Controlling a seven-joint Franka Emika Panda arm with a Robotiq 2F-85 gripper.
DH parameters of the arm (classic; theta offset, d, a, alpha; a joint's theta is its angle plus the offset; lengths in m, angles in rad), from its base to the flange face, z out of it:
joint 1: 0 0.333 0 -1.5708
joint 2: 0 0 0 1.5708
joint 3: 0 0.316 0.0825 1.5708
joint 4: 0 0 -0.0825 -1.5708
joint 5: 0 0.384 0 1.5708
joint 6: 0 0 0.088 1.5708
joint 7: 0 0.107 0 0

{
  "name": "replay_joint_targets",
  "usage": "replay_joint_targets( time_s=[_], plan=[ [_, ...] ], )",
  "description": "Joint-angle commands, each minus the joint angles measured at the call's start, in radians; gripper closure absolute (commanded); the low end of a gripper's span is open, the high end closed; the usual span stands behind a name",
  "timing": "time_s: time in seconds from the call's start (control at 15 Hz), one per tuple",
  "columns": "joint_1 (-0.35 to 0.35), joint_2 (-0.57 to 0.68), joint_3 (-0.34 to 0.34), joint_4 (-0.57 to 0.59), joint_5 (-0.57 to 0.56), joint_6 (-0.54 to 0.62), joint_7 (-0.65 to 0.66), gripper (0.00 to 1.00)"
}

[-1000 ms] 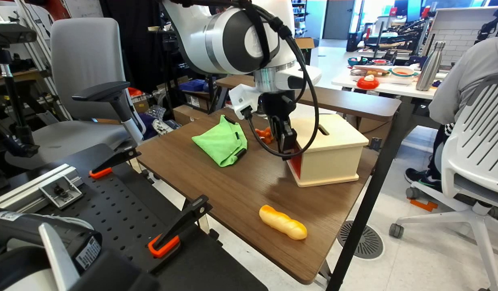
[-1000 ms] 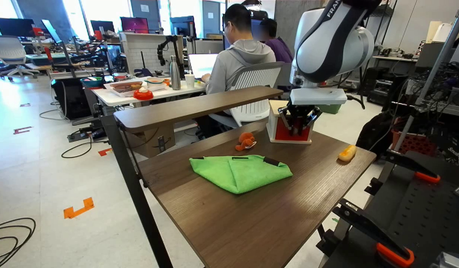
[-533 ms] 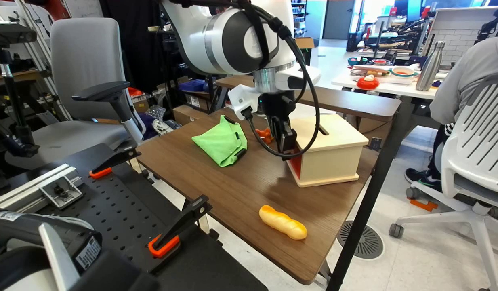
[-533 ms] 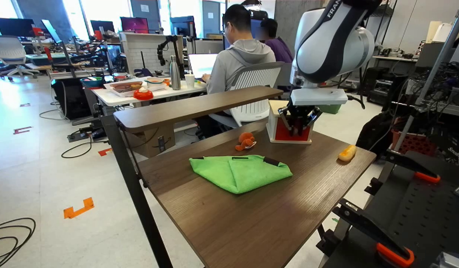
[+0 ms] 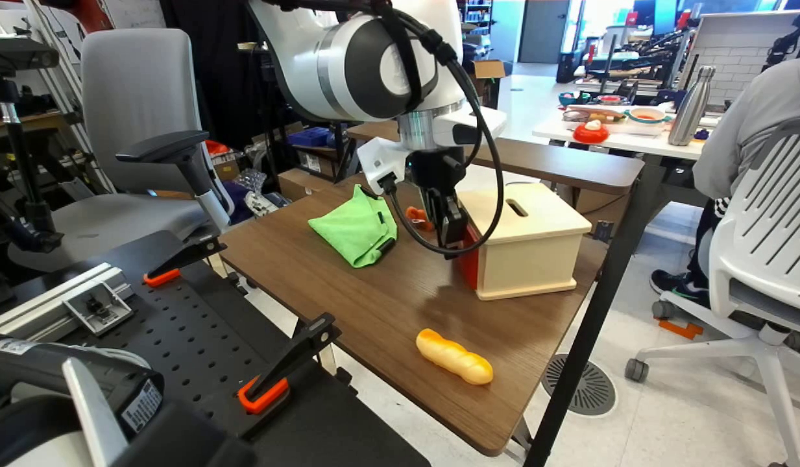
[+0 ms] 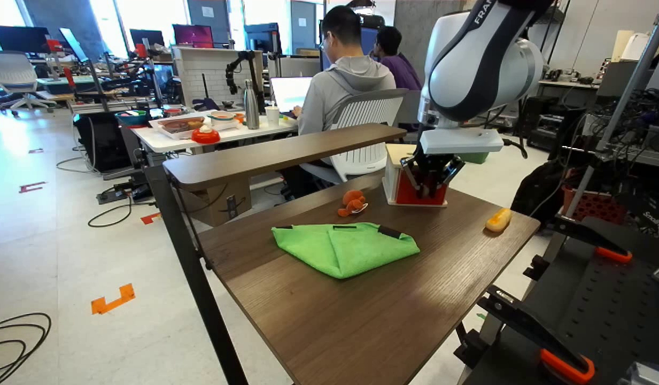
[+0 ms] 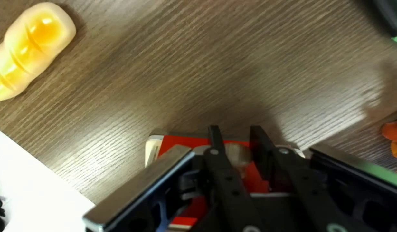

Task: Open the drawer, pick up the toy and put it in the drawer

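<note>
Brown bench (image 5: pixel 374 305), in an exterior view: box (image 5: pixel 533 263) near its right edge, red drawer (image 5: pixel 470 269) slightly out. In an exterior view an orange toy (image 6: pixel 354 203) lies by the far-left edge. Wrist view: the claw (image 7: pixel 236 138) clamps the drawer knob (image 7: pixel 238 156).

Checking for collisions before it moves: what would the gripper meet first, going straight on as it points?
Probably the brown tabletop below, in front of the red drawer; the gap is hard to judge.

Brown table (image 6: pixel 329 321): I counted 4 things.
Green cloth (image 6: pixel 345 250): lay folded.
Wooden box (image 5: pixel 529 263): stood upright.
Orange toy (image 6: pixel 353 203): lay near both.
Yellow roll (image 5: pixel 454 357): lay near a corner.
</note>
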Motion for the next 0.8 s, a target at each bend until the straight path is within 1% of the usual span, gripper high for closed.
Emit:
replay_joint_targets(
  time_s=[0.0,0.2,0.73],
  plan=[
    [0.023,-0.037,0.012,-0.089,0.045,0.035,-0.054,0.93],
    [0.032,-0.049,0.014,-0.123,0.052,0.050,-0.056,0.93],
    [0.028,-0.056,0.041,-0.172,0.091,0.092,-0.077,0.93]
  ],
)
